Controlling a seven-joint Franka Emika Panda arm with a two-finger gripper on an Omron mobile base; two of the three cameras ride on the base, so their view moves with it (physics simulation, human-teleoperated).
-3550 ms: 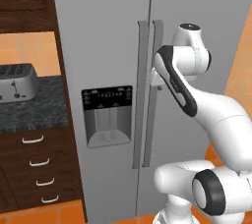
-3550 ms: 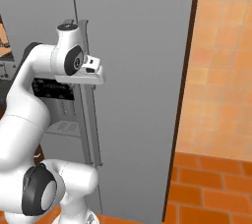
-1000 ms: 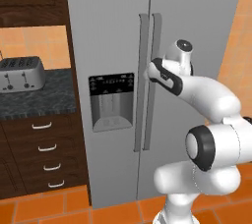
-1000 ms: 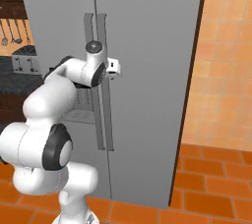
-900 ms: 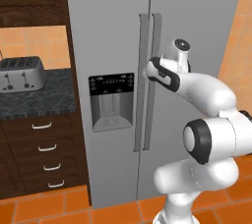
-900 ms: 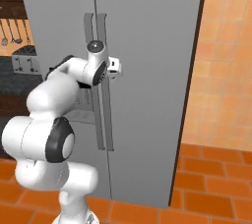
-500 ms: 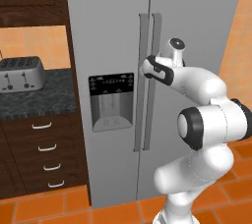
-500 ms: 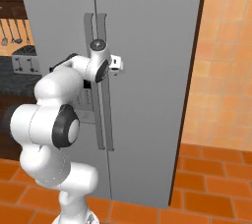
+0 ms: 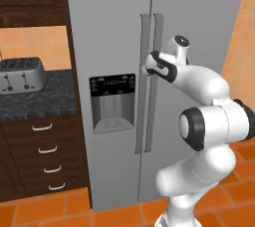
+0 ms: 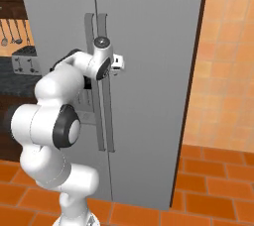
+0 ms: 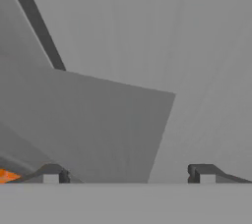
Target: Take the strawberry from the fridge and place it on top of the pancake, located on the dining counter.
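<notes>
The tall grey fridge (image 9: 199, 22) stands with both doors shut, also seen from the right side as the fridge (image 10: 149, 22). My gripper (image 9: 151, 64) is pressed up against the right door's long vertical handle (image 9: 157, 101) at about chest height. In the hand view the gripper (image 11: 129, 174) is open, its fingertips (image 11: 51, 174) set wide apart with the grey handle bar lying across between them. Nothing is gripped. The strawberry is hidden behind the shut doors. The pancake and the dining counter are out of view.
The black water dispenser (image 9: 113, 101) sits in the left door. Left of the fridge a dark-topped wall counter (image 9: 40, 104) carries a toaster (image 9: 20, 74) above wood drawers (image 9: 45, 156). An orange tiled wall (image 10: 223, 71) flanks the fridge on the right.
My hand has moved in closer to the right door's handle, and the elbow has swung nearer the camera. The fridge doors have stayed shut and the base has moved back from the fridge.
</notes>
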